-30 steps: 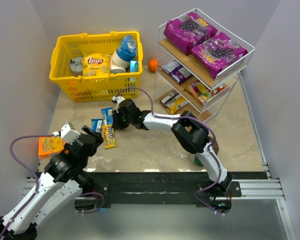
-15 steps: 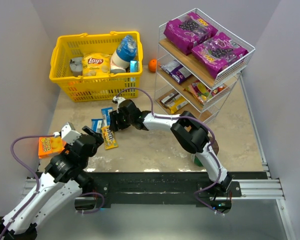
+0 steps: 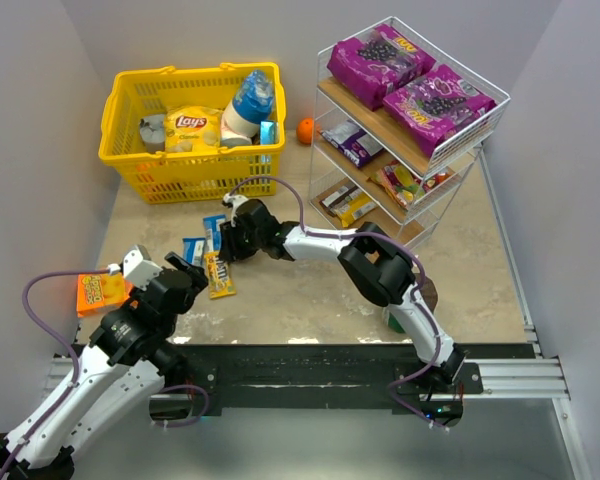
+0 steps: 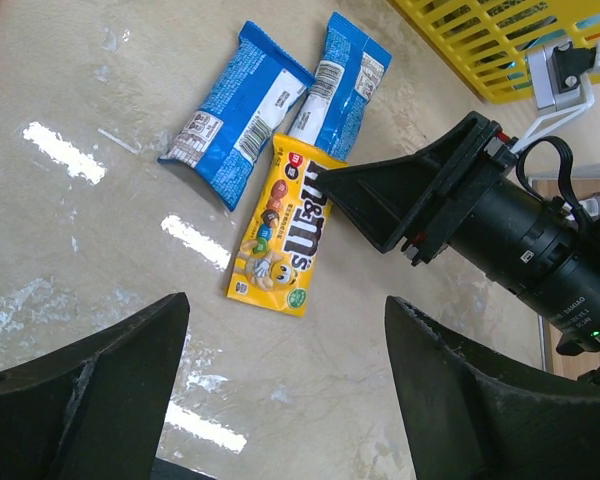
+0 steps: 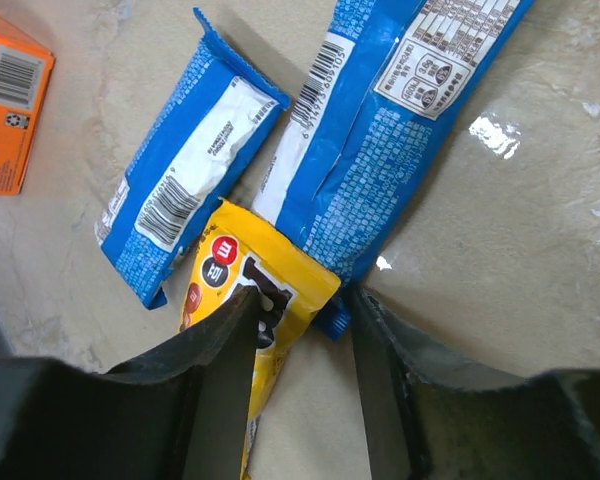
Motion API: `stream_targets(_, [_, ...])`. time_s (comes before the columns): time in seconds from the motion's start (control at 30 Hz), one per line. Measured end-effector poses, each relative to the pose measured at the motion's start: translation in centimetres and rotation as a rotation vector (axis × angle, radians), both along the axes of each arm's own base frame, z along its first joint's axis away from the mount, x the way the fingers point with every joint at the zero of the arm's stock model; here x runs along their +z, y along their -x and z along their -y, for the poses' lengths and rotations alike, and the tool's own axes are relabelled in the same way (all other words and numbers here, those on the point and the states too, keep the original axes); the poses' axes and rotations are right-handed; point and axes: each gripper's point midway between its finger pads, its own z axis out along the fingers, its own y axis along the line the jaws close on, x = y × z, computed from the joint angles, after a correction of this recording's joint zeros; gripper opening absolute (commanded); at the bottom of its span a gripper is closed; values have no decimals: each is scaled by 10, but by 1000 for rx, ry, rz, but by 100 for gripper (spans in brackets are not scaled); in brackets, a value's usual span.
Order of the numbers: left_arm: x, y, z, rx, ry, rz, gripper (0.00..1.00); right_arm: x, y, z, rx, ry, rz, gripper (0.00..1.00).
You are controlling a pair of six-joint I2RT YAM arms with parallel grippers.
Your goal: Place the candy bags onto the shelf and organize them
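A yellow M&M's candy bag [image 3: 218,273] lies flat on the table, with two blue candy bags [image 3: 212,231] just beyond it. My right gripper [image 5: 300,300] is open and low over the yellow bag [image 5: 242,300]; its jaws straddle the bag's top corner, beside a blue bag [image 5: 380,130]. My left gripper [image 4: 290,400] is wide open and empty, hovering short of the yellow bag [image 4: 285,240]. The white wire shelf [image 3: 480,135] holds two large purple bags [image 3: 380,58] on its top tier and smaller packets [image 3: 352,142] on the lower tiers.
A yellow basket [image 3: 185,165] with a Lay's bag [image 3: 190,125] and a bottle stands at the back left. An orange box [image 3: 100,292] lies at the left edge. An orange fruit [image 3: 305,130] sits between basket and shelf. A green item [image 3: 394,321] shows under the right arm.
My right gripper has barely moved and is still low over the top of the yellow bag. The left arm has not moved.
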Motion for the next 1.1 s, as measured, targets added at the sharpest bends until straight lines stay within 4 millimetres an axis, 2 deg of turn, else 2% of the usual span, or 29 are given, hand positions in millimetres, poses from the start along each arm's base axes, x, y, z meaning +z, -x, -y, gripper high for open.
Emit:
stream_targets(0.2, [0,0,1,-4,5,1,84,-8,1,6,-24,19,-12,16])
stream_targets(0.33, [-5,1,2,-8,4,-7,85,-8,4,18,-66,26,-16,11])
stream_targets(0.53, [-17,0,7,-28,15,-24,85,-6,16,69,-221,108,-29,0])
stream_targets(0.73, [-34,-3,23,-75,50,-52,84,1,27,125,-425,175,-26,0])
stream_targets(0.8, [-42,-4,29,-93,60,-69,85,4,32,139,-480,191,-25,8])
stream_targets(0.83, [-47,-5,33,-104,65,-80,84,5,36,146,-503,198,-27,24])
stream_targets(0.93, [-66,-5,45,-142,83,-117,79,7,48,162,-550,214,-34,57])
stream_targets(1.0, [-80,-5,54,-180,99,-144,77,8,56,167,-560,230,-36,61])
stream_targets(1.1, [-97,-5,69,-239,125,-167,73,14,67,171,-562,252,-19,56])
